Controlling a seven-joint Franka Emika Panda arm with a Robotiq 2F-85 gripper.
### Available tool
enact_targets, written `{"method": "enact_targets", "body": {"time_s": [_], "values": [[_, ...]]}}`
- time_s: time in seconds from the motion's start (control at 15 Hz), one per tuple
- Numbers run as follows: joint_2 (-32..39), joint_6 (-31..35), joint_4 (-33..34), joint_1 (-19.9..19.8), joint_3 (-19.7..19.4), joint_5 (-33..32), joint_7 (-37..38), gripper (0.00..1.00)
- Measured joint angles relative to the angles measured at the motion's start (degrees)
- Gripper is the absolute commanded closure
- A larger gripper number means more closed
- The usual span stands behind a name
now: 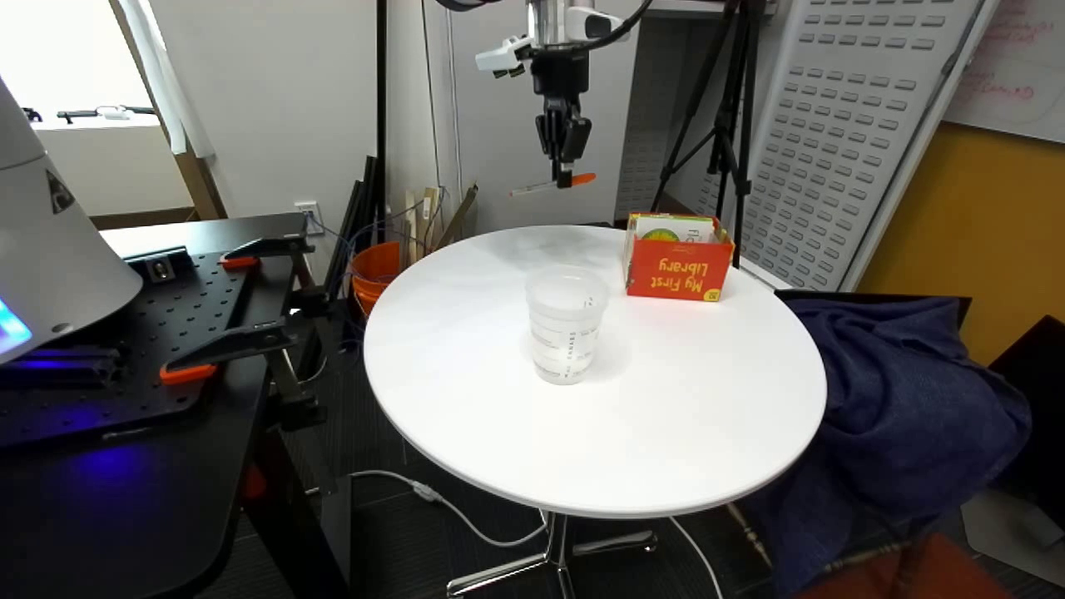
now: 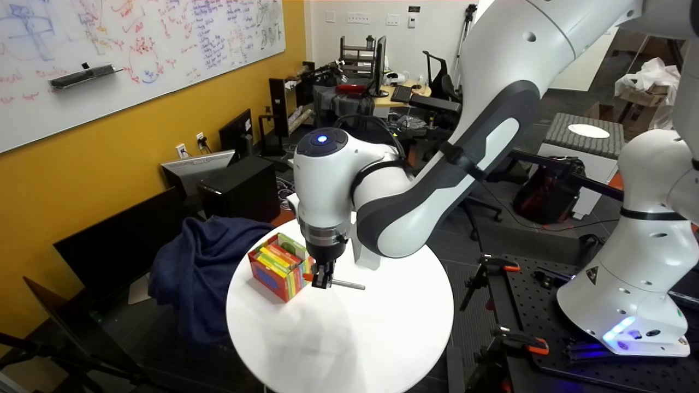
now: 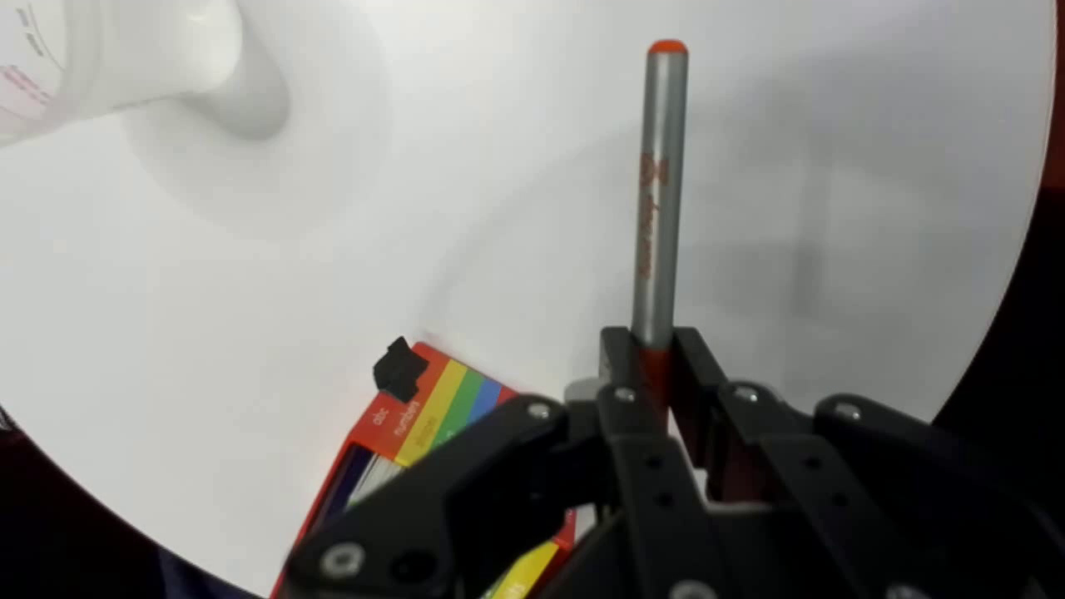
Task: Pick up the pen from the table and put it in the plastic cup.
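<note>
The pen is a slim grey stick with red-orange ends. My gripper [image 1: 564, 178] [image 2: 322, 280] [image 3: 653, 341] is shut on its red-orange end. The pen's grey part [image 1: 532, 190] [image 2: 348, 284] [image 3: 661, 200] sticks out nearly level, well above the white round table [image 1: 682, 433] [image 2: 382, 338] [image 3: 466, 216]. The clear plastic cup [image 1: 566, 329] stands upright near the table's middle, apart from the pen. In the wrist view the cup [image 3: 158, 58] is cut off at the top left. In an exterior view the arm hides much of the cup [image 2: 368, 261].
A red open box of small books [image 1: 678, 270] [image 2: 273, 273] [image 3: 441, 399] stands on the table near its edge, close to below the gripper. A dark workbench [image 1: 166, 466] carries the robot base. A blue cloth [image 1: 907, 399] hangs beside the table.
</note>
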Motion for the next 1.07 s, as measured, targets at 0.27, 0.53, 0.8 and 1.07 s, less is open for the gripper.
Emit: {"method": "enact_targets", "body": {"time_s": [0.27, 0.53, 0.8, 1.07], "values": [[-2.35, 0.14, -2.66, -1.78, -0.68, -0.01, 0.0, 0.96], [-4.73, 0.18, -4.95, -4.83, -1.21, -0.01, -0.06, 0.96], [-6.71, 0.18, -6.41, -8.53, -1.3, -0.01, -0.57, 0.96], [-8.18, 0.41, -7.09, -11.38, -1.36, 0.0, -1.6, 0.96]]}}
